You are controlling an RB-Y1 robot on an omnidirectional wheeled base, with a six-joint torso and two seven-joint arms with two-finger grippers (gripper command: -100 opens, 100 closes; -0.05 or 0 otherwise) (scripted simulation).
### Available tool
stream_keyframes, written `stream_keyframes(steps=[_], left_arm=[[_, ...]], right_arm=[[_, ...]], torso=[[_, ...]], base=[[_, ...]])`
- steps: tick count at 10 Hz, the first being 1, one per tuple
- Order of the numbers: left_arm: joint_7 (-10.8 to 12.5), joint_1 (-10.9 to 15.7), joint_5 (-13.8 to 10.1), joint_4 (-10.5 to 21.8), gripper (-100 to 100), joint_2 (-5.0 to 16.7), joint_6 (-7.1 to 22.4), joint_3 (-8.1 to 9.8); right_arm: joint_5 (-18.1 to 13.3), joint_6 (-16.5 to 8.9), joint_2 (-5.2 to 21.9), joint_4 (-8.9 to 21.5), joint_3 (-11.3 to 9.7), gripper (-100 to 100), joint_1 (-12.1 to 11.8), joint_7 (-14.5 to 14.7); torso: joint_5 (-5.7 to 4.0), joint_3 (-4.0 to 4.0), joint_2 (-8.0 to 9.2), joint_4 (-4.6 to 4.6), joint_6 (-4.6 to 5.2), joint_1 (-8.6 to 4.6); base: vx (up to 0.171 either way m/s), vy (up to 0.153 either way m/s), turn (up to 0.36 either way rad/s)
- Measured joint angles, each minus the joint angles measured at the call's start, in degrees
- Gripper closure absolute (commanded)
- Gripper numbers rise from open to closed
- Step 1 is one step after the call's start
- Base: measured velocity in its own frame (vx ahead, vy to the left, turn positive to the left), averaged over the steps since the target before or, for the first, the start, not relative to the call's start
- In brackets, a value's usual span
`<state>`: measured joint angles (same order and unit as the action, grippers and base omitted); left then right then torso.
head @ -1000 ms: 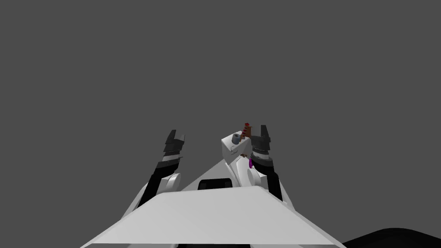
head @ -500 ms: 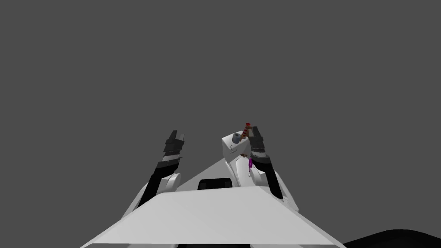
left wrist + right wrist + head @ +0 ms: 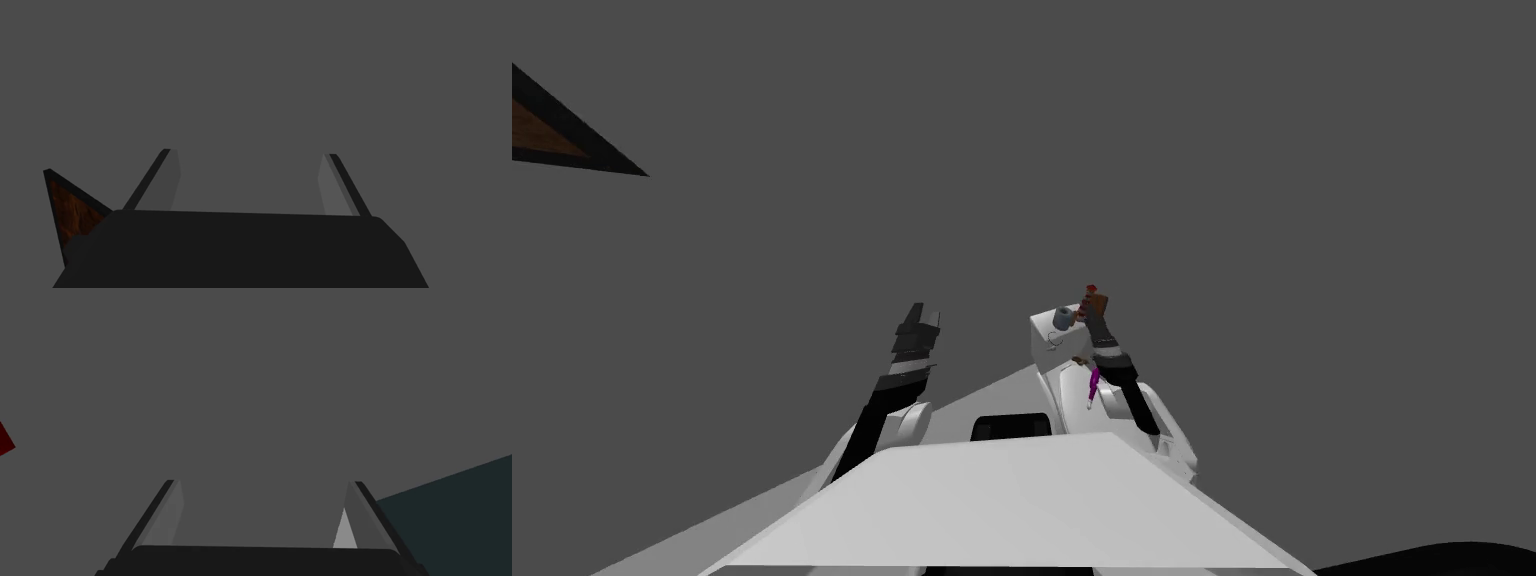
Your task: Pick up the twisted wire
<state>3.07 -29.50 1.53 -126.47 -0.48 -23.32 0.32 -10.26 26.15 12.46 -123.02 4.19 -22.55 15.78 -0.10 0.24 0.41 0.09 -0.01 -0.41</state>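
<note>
A short ornament, banded red, stands at the far edge of a small white block just ahead of the robot; judging by its twisted shape, the thin pale curl near it is the piece to be lifted. Sharing the block are a stubby grey cylinder just beside the ornament, the thin pale curl below that, and a magenta piece nearer the robot's body.

The right gripper has its two blade fingers spread wide with nothing between them, evidently set to take the strand. In the head view the right arm reaches along the block's right side and ends just beside the ornament, not around it. A dark red sliver, probably the ornament's tip, lies well outside the fingers, and the hand seems to need moving to the pale curl before closing.

The left gripper, fingers likewise apart and empty, is raised well clear on the other side, apparently kept out of the way.
</note>
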Motion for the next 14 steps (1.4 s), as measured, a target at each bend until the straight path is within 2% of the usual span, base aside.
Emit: stream_keyframes(steps=[1, 2, 4, 6, 7, 9, 11, 14], left_arm=[[0.0, 0.0, 0.0, 0.0, 0, 0.0, 0.0, 0.0], [0.0, -0.01, 0.0, 0.0, 0, 0.0, 0.0, 0.0], [0.0, 0.0, 0.0, 0.0, 0, 0.0, 0.0, 0.0], [0.0, -0.01, 0.0, 0.0, 0, 0.0, 0.0, 0.0], [0.0, 0.0, 0.0, 0.0, 0, 0.0, 0.0, 0.0], [0.0, -0.01, 0.0, 0.0, 0, 0.0, 0.0, 0.0], [0.0, -0.01, 0.0, 0.0, 0, 0.0, 0.0, 0.0], [0.0, -0.02, 0.0, 0.0, 0, 0.0, 0.0, 0.0]], right_arm=[[-1.24, -0.8, 1.59, 1.95, 1.02, -100, 0.8, 1.24], [-1.83, -1.49, 2.32, 2.73, 1.43, -100, 0.84, 1.83], [-4.28, -2.77, 4.54, 6.63, 2.47, -100, 2.78, 4.02], [-6.11, -3.28, 5.99, 10.17, 3.06, -100, 3.74, 5.85], [-7.61, -4.63, 7.65, 11.58, 3.45, -100, 4.72, 7.0], [-9.57, -5.14, 9.0, 14.45, 3.87, -100, 5.14, 8.92], [-11.37, -5.79, 10.66, 18.36, 4.15, -100, 6.97, 10.52], [-13.7, -6.67, 13.07, 22.24, 4.56, -100, 7.73, 12.58]], torso=[[0.02, 0.04, 0.07, 0.01, 0.01, 0.06], [0.03, -0.01, -0.04, 0.0, 0.04, 0.16], [0.04, -0.06, -0.1, -0.02, 0.0, 0.14], [0.04, -0.09, -0.16, -0.03, 0.01, 0.18], [0.05, -0.04, -0.08, -0.01, -0.01, 0.18], [0.05, -0.06, -0.11, -0.02, 0.01, 0.22], [0.05, -0.11, -0.2, -0.04, 0.01, 0.2], [0.05, -0.14, -0.27, -0.05, 0.05, 0.24]], base=[[-0.103, -0.037, 0.065], [-0.076, -0.04, 0.152], [-0.096, -0.041, 0.202], [-0.106, -0.032, 0.23], [-0.095, -0.033, 0.143], [-0.09, -0.02, 0.152], [-0.076, -0.017, 0.169], [-0.071, -0.003, 0.188]])
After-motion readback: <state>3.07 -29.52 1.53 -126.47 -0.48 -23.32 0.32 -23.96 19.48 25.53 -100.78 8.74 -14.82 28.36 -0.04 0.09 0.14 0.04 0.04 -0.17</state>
